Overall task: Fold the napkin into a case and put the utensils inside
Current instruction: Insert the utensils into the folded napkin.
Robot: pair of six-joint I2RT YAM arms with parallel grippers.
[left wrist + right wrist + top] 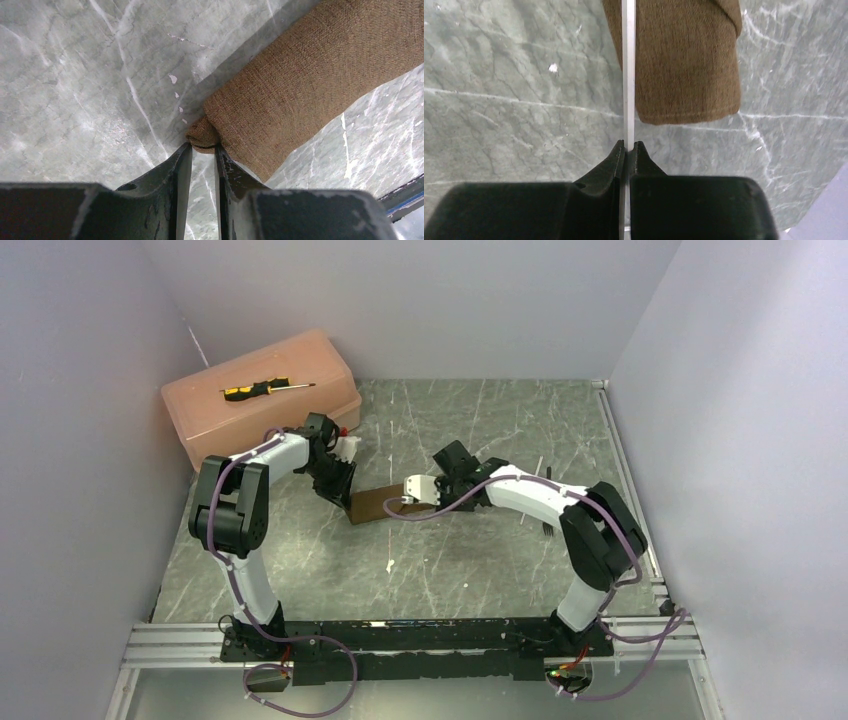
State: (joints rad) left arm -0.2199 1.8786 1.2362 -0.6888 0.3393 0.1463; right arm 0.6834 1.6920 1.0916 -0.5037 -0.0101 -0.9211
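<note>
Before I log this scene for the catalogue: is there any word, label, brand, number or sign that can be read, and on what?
None can be read.
Pink box: no label showing.
Screwdriver: handle too small to show any marking.
Napkin: plain cloth, no tag.
Utensil in the right pincer: bare metal, no stamp visible.

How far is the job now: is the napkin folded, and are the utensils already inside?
Done: the napkin already lies as a narrow folded case. In hand: the left gripper pinches its corner, and the right gripper is shut on a thin silvery utensil lying across the case. Left: getting it inside, then the pieces near the right arm.
</note>
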